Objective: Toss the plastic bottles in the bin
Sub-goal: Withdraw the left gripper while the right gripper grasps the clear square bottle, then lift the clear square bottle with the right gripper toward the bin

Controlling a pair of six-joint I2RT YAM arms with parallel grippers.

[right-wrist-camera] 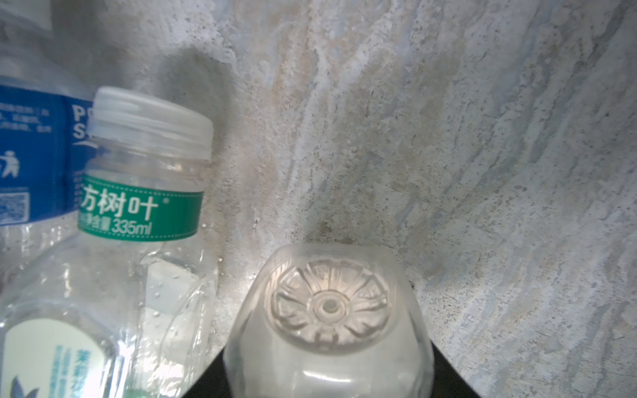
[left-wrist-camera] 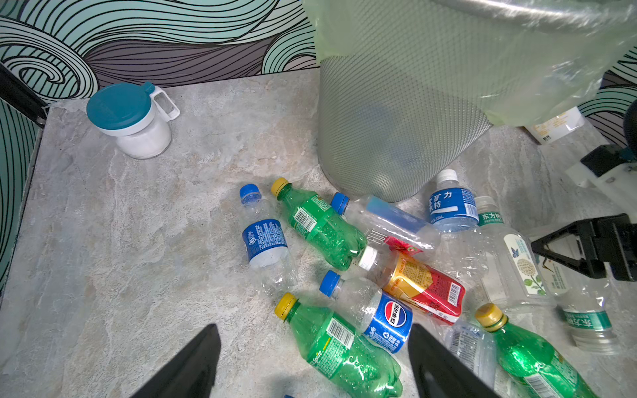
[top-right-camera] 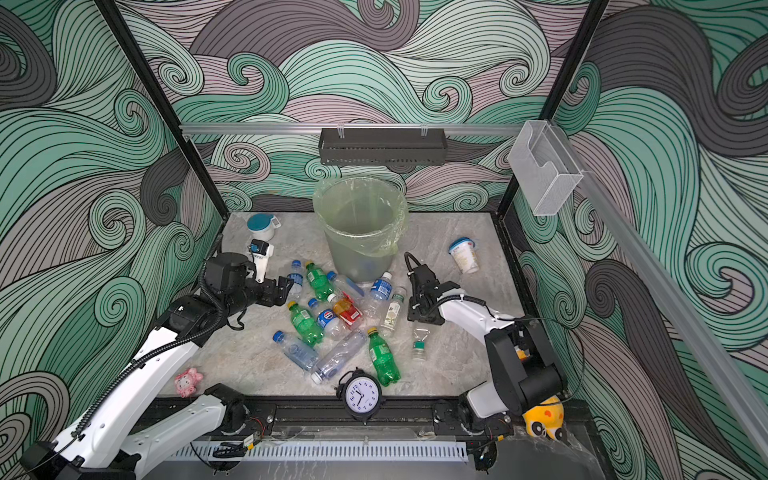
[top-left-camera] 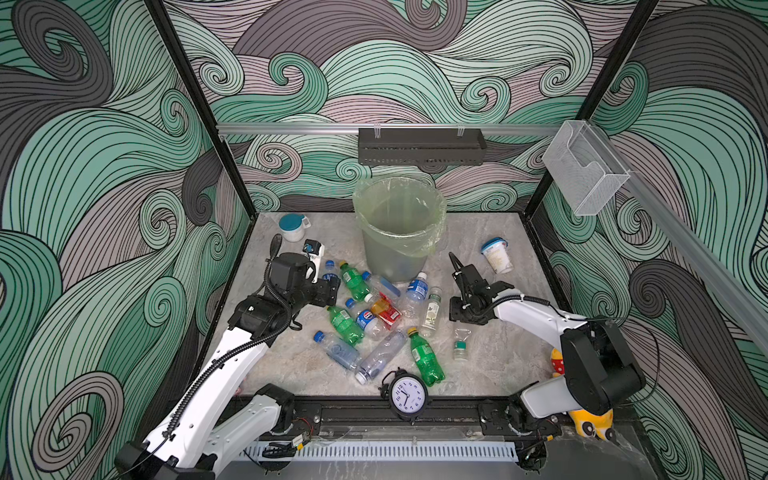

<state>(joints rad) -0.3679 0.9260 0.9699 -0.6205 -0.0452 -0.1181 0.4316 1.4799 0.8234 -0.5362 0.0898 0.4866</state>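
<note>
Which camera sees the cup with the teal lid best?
The left wrist view: the cup is big and sharp, handle showing. In both top views it is small, far back. The right wrist view misses it.

My left gripper [left-wrist-camera: 313, 365] hangs with jaws spread wide; my right gripper [right-wrist-camera: 327, 365], arm stretched low, pinches a clear bottle [right-wrist-camera: 329, 310].

The plastic bottles [top-left-camera: 426, 357] lie jumbled (green, clear, one red) before the upright bin [top-left-camera: 395, 255].
</note>
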